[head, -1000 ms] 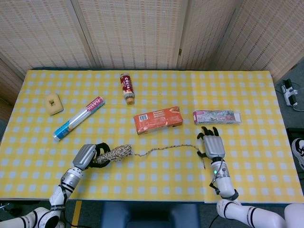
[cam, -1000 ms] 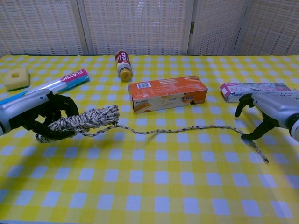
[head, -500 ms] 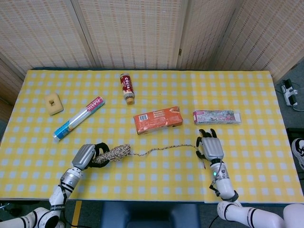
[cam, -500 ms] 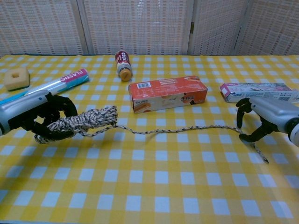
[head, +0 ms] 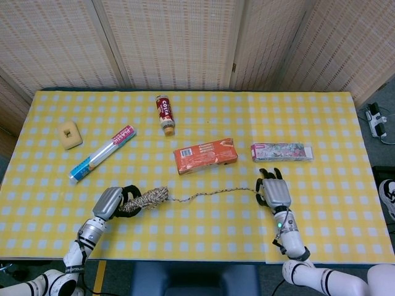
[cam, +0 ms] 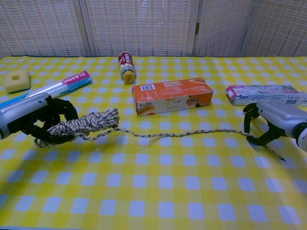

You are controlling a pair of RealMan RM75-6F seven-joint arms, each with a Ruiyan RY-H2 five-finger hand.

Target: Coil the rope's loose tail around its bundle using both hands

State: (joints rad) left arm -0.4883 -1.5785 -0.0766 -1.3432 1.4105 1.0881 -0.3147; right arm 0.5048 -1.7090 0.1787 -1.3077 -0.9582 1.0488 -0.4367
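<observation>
The speckled rope bundle (head: 148, 198) lies at the front left of the yellow checked table, and my left hand (head: 111, 201) grips its left end. In the chest view the bundle (cam: 85, 125) sticks out to the right of the left hand (cam: 32, 117). The loose tail (cam: 182, 134) runs right along the cloth to my right hand (cam: 268, 125). Its fingers curl down around the tail near its end, and a short piece (cam: 277, 153) trails out past the hand. From the head view the right hand (head: 274, 192) sits at the tail's right end (head: 216, 193).
An orange carton (head: 205, 155) lies just behind the tail's middle. A patterned box (head: 281, 152) lies behind the right hand. Further back are a bottle (head: 165, 114), a plastic-wrap roll (head: 102, 153) and a yellow sponge (head: 70, 134).
The right hand's fingers have curled down from an open arch to close around the tail, and the tail's free end has shifted slightly. The left hand has kept its grip on the bundle.
</observation>
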